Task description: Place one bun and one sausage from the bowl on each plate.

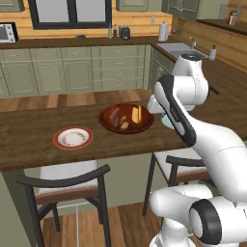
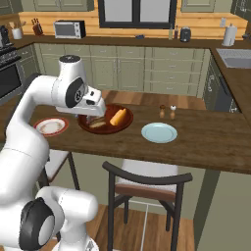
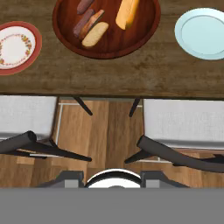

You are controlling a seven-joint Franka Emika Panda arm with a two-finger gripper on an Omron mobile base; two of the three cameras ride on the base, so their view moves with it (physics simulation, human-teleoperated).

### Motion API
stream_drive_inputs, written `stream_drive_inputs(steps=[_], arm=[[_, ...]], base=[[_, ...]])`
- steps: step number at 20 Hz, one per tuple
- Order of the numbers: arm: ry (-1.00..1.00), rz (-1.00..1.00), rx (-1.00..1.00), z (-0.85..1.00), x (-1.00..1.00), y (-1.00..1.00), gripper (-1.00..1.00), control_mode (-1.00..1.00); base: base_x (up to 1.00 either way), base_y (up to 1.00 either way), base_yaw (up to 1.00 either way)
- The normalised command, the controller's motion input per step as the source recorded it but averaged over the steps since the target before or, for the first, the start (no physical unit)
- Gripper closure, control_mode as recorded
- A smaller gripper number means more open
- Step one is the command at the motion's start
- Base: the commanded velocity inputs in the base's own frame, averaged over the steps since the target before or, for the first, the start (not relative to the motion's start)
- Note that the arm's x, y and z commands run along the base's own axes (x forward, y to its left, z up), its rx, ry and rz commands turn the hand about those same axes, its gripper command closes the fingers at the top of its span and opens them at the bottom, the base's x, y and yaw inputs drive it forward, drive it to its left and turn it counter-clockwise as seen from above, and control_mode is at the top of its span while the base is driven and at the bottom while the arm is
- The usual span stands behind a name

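Two plates wait bare on a long dark wooden counter point(image 3: 131, 74), so by my reading nothing of the task is done yet: each plate needs one bun and one sausage. Largest on the counter is the brown wooden bowl point(image 3: 144, 26), at about twelve o'clock in the hand view. At nine to ten o'clock from it sits the red-rimmed white plate point(image 3: 16, 47); at about three o'clock sits the pale teal plate point(image 3: 203, 33). Inside the bowl, the yellow-orange bun point(image 3: 127, 12) lies toward one o'clock and the tan bun point(image 3: 95, 34) toward seven o'clock. Two dark sausages point(image 3: 83, 22) lie side by side at about ten o'clock, just beside the tan bun. All four pieces remain in the bowl. The gripper point(image 2: 92, 117) hangs above the counter's near edge, near the bowl's rim in the right base view, holding nothing as far as can be seen; whether its fingers are spread or pressed together I cannot tell. Two dark chairs point(image 3: 183, 157) with pale seats stand below the counter.
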Motion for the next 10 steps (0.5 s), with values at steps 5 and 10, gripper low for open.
stream_drive_inputs(steps=[5, 10], arm=[[0.03, -0.05, -0.04, -0.07, 0.05, -0.03, -1.00, -1.00], [-0.17, -0.05, -0.21, -0.73, 0.95, -0.25, -1.00, -1.00]], base=[[0.00, 0.00, 0.00], [0.00, 0.00, 0.00]])
